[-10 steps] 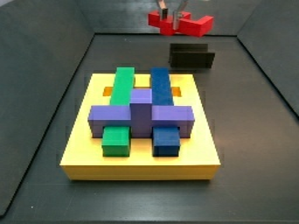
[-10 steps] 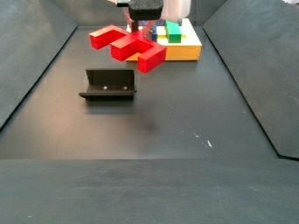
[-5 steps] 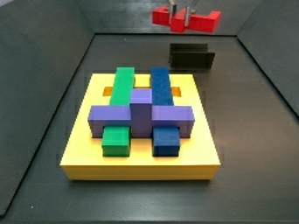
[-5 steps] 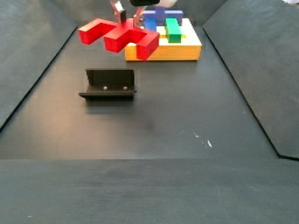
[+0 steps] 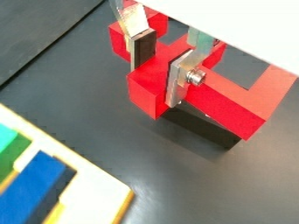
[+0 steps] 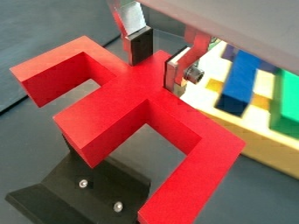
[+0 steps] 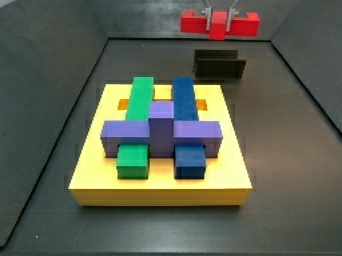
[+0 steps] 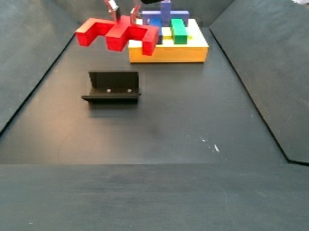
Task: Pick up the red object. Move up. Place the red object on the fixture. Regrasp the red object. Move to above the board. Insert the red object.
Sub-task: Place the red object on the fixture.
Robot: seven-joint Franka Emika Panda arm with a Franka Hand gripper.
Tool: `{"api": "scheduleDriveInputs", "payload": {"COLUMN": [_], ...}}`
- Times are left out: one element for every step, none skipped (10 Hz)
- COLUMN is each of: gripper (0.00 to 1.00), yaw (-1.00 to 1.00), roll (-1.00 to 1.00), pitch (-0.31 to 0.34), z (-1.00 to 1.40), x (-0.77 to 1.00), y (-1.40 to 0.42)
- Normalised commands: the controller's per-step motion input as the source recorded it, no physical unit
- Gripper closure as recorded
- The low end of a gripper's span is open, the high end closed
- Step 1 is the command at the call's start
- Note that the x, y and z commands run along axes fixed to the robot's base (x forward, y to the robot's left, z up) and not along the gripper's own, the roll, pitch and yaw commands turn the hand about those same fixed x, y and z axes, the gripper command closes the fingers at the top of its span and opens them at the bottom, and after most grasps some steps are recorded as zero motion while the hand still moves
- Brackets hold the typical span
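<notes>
While a side view shows the fixture (image 8: 111,87) well below, a wrist view shows the hand (image 6: 162,61) clamped on the red object (image 6: 122,109), held aloft, the board (image 8: 173,41) at three o'clock.

A matte dark grey floor (image 8: 157,135) fills the lower part of a side view, with a few small pale specks (image 8: 215,144) right of centre. Plain dark grey walls (image 7: 34,80) rise at the left, right and top edges, evenly lit.

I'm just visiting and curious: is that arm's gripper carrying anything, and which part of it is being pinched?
Yes. The gripper holds the red object in the air, jaws shut on its central stem.
</notes>
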Motion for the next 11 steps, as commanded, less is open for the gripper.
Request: {"api": "scheduleDriveInputs", "payload": {"gripper": [1.00, 1.00, 1.00, 1.00, 1.00, 1.00, 1.00, 1.00, 1.00, 1.00, 1.00], "yaw": [0.51, 0.29, 0.23, 0.22, 0.23, 0.21, 0.21, 0.20, 0.04, 0.00, -0.08], "roll": [-0.51, -0.83, -1.00, -1.00, -1.00, -1.00, -1.00, -1.00, -0.94, -0.84, -0.51], "pitch": [0.174, 0.180, 0.226, 0.177, 0.000, 0.000, -0.086, -0.229, -0.340, -0.329, 0.000], "z": [-0.03, -0.10, -0.05, 0.00, 0.00, 0.00, -0.05, -0.15, -0.21, -0.31, -0.66], "x": [0.27, 0.36, 0.36, 0.28, 0.16, 0.04, 0.03, 0.00, 0.00, 0.00, 0.00], "y": [0.00, 0.05, 0.02, 0.06, 0.20, 0.36, 0.42, 0.52, 0.45, 0.29, 0.12]}}
